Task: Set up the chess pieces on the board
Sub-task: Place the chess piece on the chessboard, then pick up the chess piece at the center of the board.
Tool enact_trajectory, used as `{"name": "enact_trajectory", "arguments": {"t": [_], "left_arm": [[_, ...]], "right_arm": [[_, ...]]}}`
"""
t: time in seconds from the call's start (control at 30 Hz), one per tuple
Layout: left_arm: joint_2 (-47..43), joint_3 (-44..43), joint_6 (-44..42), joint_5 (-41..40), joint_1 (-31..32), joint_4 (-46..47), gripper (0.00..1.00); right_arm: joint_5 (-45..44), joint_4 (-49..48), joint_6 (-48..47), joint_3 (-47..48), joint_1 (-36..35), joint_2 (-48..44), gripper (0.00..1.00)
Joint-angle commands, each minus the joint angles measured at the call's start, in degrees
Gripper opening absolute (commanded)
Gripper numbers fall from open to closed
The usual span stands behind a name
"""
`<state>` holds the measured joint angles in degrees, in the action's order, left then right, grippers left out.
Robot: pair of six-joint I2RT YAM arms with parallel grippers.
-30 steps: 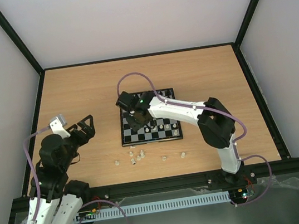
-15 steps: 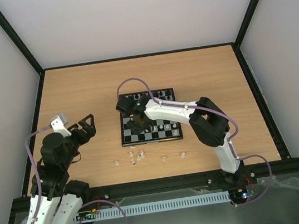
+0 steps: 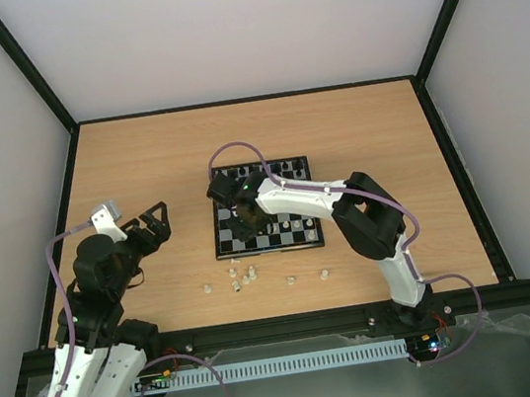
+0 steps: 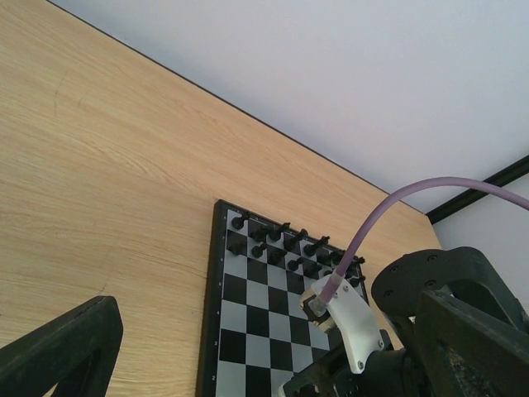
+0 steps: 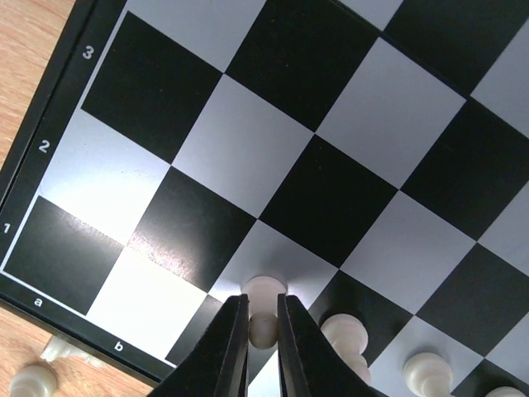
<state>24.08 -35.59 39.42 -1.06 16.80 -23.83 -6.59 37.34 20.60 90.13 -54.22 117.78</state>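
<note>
The board (image 3: 225, 249) lies mid-table, with black pieces along its far rows. My right gripper (image 3: 245, 223) hangs over its near-left part. In the right wrist view that gripper (image 5: 263, 321) is shut on a cream pawn (image 5: 264, 329), whose base rests on a light square in the second row, third column. Three more white chess pieces (image 5: 345, 335) stand to its right. Several chess pieces (image 3: 247, 277) lie loose on the table in front of the board. At the table's left my left gripper (image 3: 151, 215) is open and holds nothing; both of its fingers (image 4: 66, 343) show in its own view.
A black frame rims the wooden table (image 3: 354, 125), with white walls close on three sides. The right arm (image 3: 368, 218) arches over the board's right side, its purple cable (image 4: 388, 223) looping above the board (image 4: 248, 322). Two loose pieces (image 5: 31, 380) lie just off the board's near-left corner.
My right gripper has moved toward the board's near-left squares and come down, carrying the pawn. The left arm has stayed put.
</note>
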Motion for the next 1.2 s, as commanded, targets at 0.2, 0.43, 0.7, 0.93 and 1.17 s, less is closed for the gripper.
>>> {"name": "enact_trajectory", "arguments": {"t": [0.2,0.43,0.7,0.93,1.17], "left_arm": [[0.86,0.07,-0.17,0.69,-0.30,1.44,0.99],[0.80,-0.11,-0.13,0.88,-0.32,1.47,0.99],[0.50,-0.43,-0.08,0.97,-0.35,1.06,0.99],[0.11,-0.88,-0.22,1.05,-0.34,0.52,0.99],[-0.64,-0.77,-0.04,1.06,-0.27,-0.04,0.99]], "right_arm": [[1.65,1.51,-0.72,-0.29,0.08,-0.88,0.27],[2.19,1.75,-0.37,-0.48,-1.58,-5.36,0.28],[0.96,2.16,1.11,-2.64,-5.20,-9.52,0.29],[2.99,-0.44,2.48,-6.48,-8.31,-10.87,0.28],[4.46,-2.42,2.95,-6.93,-11.15,-8.75,0.27]]}}
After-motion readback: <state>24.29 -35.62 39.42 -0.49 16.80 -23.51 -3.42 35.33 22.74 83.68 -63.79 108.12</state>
